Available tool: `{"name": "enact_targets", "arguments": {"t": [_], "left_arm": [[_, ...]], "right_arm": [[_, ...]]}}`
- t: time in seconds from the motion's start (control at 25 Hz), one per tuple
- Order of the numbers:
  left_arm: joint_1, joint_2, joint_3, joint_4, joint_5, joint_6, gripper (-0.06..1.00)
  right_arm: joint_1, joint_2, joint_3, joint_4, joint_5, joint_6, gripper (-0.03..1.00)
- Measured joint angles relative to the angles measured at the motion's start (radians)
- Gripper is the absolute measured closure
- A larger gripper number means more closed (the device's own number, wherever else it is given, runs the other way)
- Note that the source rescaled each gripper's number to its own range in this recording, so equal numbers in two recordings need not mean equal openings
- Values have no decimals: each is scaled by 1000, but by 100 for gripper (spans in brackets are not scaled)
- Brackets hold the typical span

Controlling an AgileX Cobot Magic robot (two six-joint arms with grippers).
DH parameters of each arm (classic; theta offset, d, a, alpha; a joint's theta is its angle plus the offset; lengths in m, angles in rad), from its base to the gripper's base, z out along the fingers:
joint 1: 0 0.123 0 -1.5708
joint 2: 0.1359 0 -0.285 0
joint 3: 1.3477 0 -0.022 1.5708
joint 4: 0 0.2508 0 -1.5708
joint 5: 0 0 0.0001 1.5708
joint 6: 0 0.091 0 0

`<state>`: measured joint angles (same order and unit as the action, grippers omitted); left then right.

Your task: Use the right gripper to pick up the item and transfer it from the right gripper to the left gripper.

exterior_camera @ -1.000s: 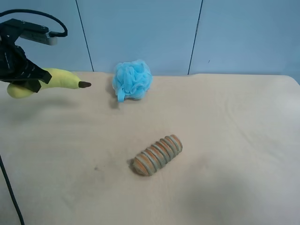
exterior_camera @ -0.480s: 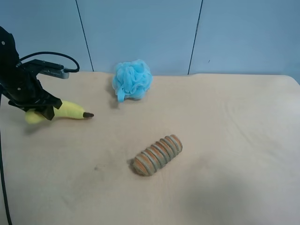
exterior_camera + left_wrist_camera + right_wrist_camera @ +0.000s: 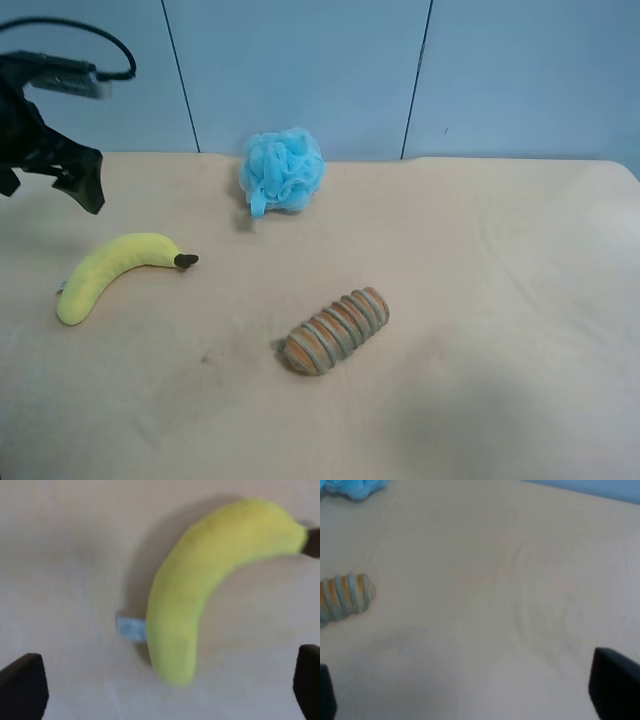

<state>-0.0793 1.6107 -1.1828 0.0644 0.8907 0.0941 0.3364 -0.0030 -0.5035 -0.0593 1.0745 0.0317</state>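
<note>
The yellow plush banana lies on the table at the exterior high view's left, its dark stem tip toward the middle. It fills the left wrist view, with a small white tag at its side. The left gripper hangs open and empty in the air above and behind the banana. In the left wrist view the left gripper shows only as two wide-apart fingertips. The right gripper is open and empty over bare table. It is out of the exterior high view.
An orange-and-grey striped roll lies mid-table and shows in the right wrist view. A light-blue bath pouf sits at the back, its edge also in the right wrist view. The cream table ends at a blue wall.
The left gripper carried the banana down to the table, let go of it and rose away, now open. The banana rests on the table.
</note>
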Motion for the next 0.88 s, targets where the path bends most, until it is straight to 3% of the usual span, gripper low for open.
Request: {"name": "enact_targets", "arguments": {"t": [0.2,0.28,0.44,0.68,0.88], "left_arm": [[0,-180,-49,-19,250,-6,-5],[0,-265,-49,-20,302,-7,-5],[0,-455,16,-20,307,-7,-5],[0,-798,254,-44,323,-7,-5],[0,-1089,368,-64,324,-6,-5]], "right_arm": [[0,0,0,0,0,0,-3],[0,0,0,0,0,0,-3],[0,0,0,0,0,0,-3],[0,0,0,0,0,0,-3],[0,0,0,0,0,0,-3]]}}
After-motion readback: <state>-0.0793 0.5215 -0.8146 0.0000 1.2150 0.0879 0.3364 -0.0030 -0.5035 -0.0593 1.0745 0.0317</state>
